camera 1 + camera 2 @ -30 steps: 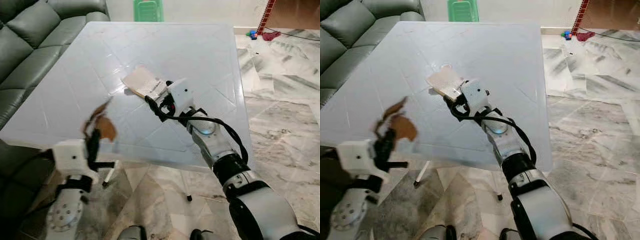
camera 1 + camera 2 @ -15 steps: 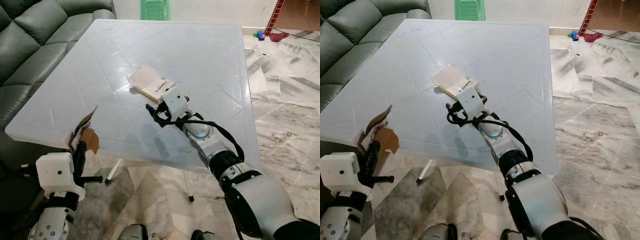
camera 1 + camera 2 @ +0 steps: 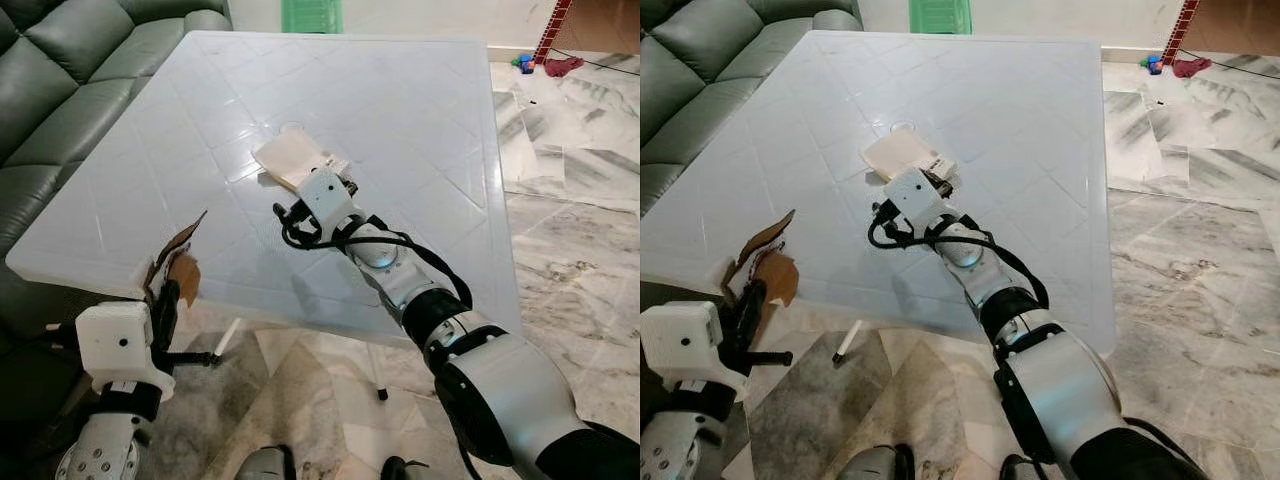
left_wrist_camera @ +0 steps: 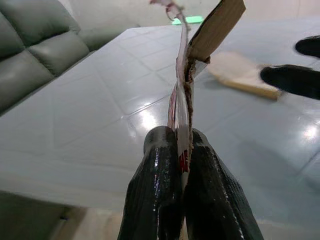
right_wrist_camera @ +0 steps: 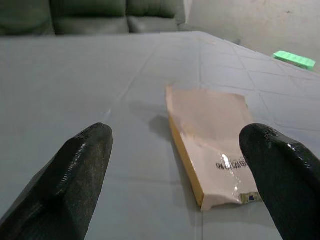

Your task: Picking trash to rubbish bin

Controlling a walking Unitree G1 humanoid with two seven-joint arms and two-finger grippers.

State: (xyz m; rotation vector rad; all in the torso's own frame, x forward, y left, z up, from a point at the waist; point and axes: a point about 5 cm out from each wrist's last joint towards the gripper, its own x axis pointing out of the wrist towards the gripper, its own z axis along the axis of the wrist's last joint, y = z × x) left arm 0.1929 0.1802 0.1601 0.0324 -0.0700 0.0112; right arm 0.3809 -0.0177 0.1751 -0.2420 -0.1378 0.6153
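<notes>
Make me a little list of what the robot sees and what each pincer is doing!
place: white table beside a grey-green sofa, marble floor
left pincer: shut on a torn brown cardboard scrap, held off the table's near edge
right pincer: open, reaching over the table toward the flat beige packet
packet: lying flat on the table, not yet gripped
far off: green plastic thing behind the table

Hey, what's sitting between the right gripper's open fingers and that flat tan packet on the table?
Nothing: in the right wrist view, bare white table separates the right gripper from the tan packet.
</notes>
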